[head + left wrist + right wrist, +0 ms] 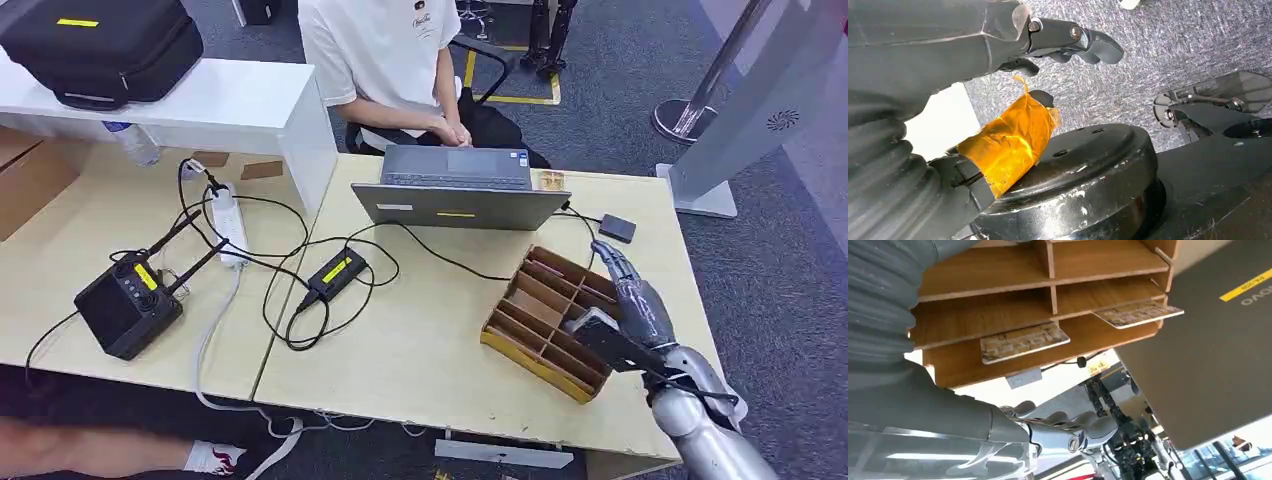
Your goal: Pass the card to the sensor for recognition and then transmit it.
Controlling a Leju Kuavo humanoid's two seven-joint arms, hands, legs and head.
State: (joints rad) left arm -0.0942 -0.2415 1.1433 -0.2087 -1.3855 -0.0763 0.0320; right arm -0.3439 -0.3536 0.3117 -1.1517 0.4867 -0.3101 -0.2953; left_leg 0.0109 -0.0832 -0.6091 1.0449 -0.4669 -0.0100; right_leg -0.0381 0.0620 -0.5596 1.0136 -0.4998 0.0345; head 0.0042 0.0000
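A wooden divided tray [530,330] lies on the table's right part. In the right wrist view, two patterned cards [1024,342] [1139,314] stand leaning in separate compartments of the tray [998,275]. My right hand [632,303] hovers over the tray's right end with its fingers stretched forward and nothing in it; its fingers [1068,432] are apart from the cards. A small dark sensor box [617,227] on a cable sits beyond the tray, right of the laptop. My left hand [948,65] hangs by my body, fingers [1088,42] apart and empty, with orange tape [1008,145] on its thumb.
A grey laptop [455,190] stands open behind the tray, with a person seated beyond it. Cables, a black adapter [335,272], a power strip [230,225] and a black box with antennas [128,303] cover the left side. The table's right edge runs close to my right arm.
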